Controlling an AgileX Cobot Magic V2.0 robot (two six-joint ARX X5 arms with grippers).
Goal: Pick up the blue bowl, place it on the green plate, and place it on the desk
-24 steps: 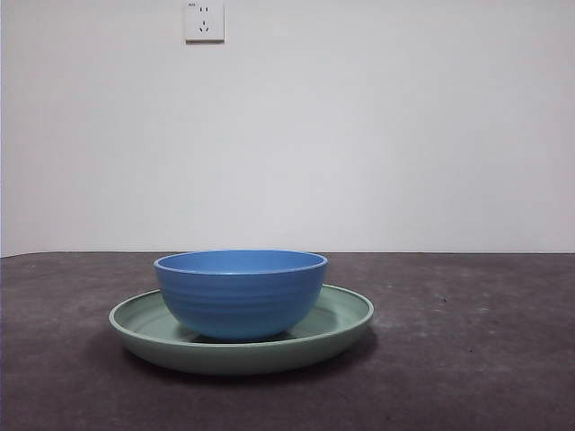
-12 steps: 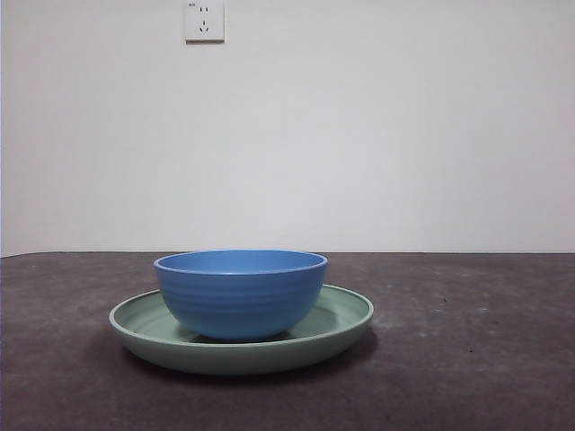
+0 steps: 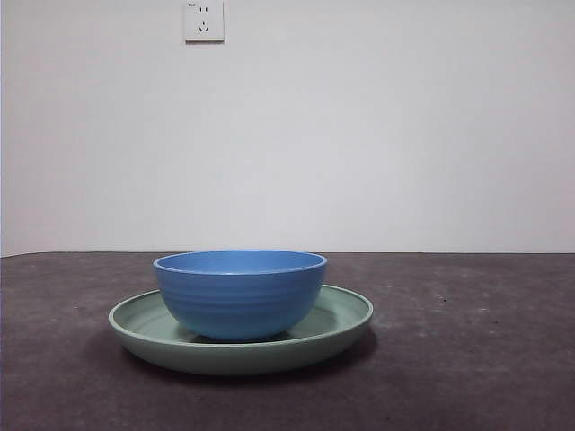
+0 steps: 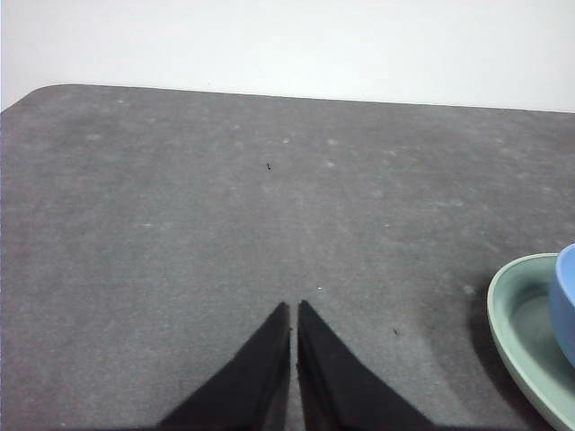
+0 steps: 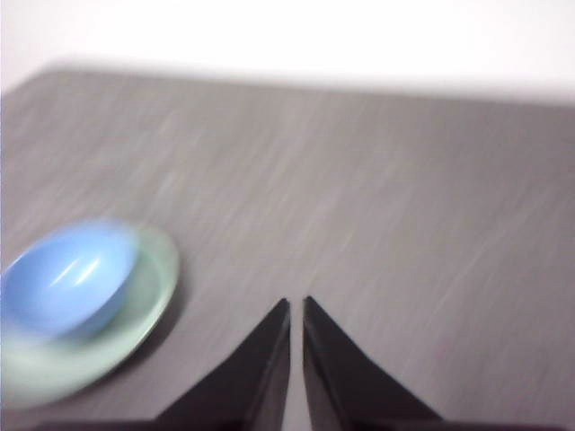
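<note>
The blue bowl (image 3: 240,294) sits upright inside the green plate (image 3: 346,316). The plate lies flat on the dark grey counter (image 3: 476,359). The bowl is a bit off the middle of the plate, and the plate's rim shows all around it. Nothing is holding the bowl or the plate.

The left end effector (image 4: 294,307) hangs over a bare part of the counter. Its two black jaws are pressed together and hold nothing. The edge of the plate (image 4: 512,314) and a bit of the bowl (image 4: 566,301) show off to its side, well apart from it.

The right end effector (image 5: 296,303) is also over the bare counter. Its jaws are together too, with nothing between them. Its picture is blurry, but the bowl (image 5: 67,283) on the plate (image 5: 153,287) can be seen off to one side, apart from the jaws.

A white wall socket (image 3: 204,20) is on the wall behind the counter.
</note>
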